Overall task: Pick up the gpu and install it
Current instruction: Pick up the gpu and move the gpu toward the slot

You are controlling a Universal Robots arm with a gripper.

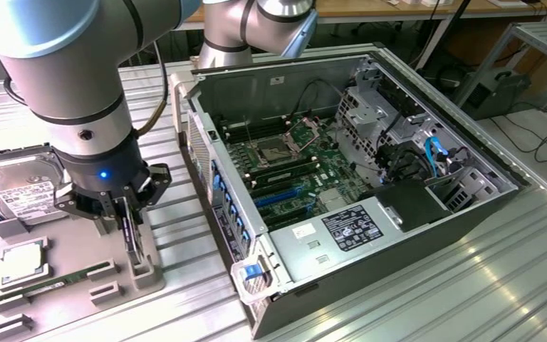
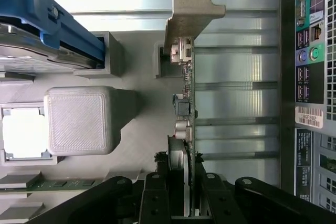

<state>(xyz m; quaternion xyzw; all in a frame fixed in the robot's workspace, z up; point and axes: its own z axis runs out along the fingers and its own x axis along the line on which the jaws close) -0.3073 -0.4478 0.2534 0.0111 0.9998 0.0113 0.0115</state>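
- The tool points straight down over a grey tray on the tabletop.
- Its two fingers are clamped on the graphics card, one against each face.
- The graphics card stands on edge between the fingers, its round fan against one finger and the bare green board against the other.
- The card's silver bracket sticks out at the end farthest from the tool, beside a grey slot block of the tray.
- Below the tool, the card's lower edge sits at a grey upright holder; I cannot tell whether it has left the slot.
- A hard drive, a processor chip and a memory stick lie on the tray, on one side of the tool.
- The open computer case lies on the other side, near the tool but apart from it.
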